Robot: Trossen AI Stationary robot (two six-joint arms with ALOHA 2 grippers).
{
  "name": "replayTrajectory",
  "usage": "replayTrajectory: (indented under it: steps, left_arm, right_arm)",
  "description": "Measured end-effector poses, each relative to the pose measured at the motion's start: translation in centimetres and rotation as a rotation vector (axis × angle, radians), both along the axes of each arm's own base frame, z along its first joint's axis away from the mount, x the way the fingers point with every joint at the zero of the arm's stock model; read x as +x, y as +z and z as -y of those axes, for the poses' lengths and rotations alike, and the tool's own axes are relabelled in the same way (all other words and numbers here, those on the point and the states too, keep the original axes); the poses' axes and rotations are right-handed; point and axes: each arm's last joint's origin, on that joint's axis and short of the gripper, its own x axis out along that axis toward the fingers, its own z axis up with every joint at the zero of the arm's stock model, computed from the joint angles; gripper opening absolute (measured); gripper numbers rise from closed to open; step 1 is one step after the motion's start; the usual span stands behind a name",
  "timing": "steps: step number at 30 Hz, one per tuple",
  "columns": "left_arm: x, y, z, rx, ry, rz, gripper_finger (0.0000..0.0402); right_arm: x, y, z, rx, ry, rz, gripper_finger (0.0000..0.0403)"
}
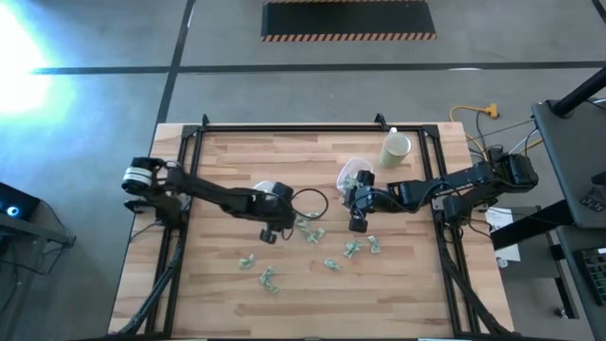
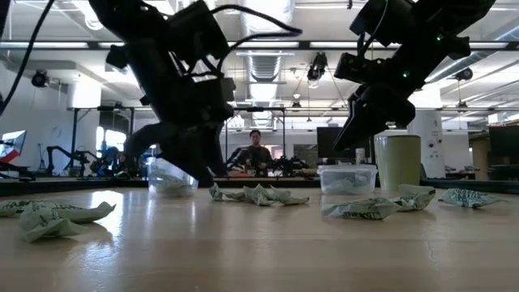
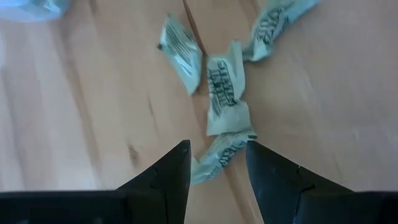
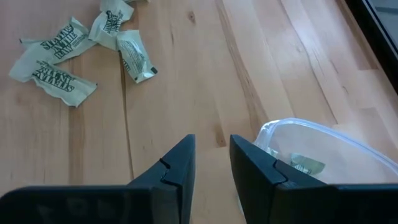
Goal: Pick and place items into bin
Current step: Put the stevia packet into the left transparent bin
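Observation:
Several small pale green and white packets [image 1: 305,228] lie scattered on the wooden table [image 1: 227,156]. My left gripper [image 1: 275,230] hangs open, slanting down over a cluster of packets. In the left wrist view one packet [image 3: 219,154] shows in the gap between the fingertips, and I cannot tell whether they touch it. My right gripper [image 1: 358,224] stands open by a narrow gap with nothing in it, next to a clear plastic tub [image 4: 311,134]. That tub holds packets. More packets [image 4: 55,70] lie ahead of the right gripper.
A second clear tub [image 1: 269,188] stands under the left arm. A tall cream cup [image 1: 395,148] stands at the far right. Loose packets [image 1: 269,278] lie toward the near edge. A black frame [image 1: 312,128] borders the table. A person [image 2: 256,151] shows in the room behind.

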Motion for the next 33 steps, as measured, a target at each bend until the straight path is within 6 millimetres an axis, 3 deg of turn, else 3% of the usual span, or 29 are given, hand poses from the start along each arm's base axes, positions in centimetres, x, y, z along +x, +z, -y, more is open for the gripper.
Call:
replayTrajectory:
  steps: [12,16,24,33]
  left_arm:
    - [0.4,-1.6,-1.0,-0.02,0.027,-0.051,0.0136]
    - [0.3,-1.6,-1.0,-0.025,0.026,-0.051,0.0107]
    - [0.2,-1.6,-1.0,-0.02,0.033,-0.059,0.0009]
    - [0.2,-0.3,-0.8,-0.007,0.091,-0.003,0.0007]
  right_arm:
    - [0.0,0.0,0.0,0.0,0.0,-0.001,0.0081]
    - [0.0,0.0,0.0,0.0,0.0,0.0,0.0084]
    - [0.0,0.0,0.0,-0.001,0.0,-0.001,0.0077]
    - [-0.1,-0.2,0.0,0.004,-0.008,-0.004,0.0074]
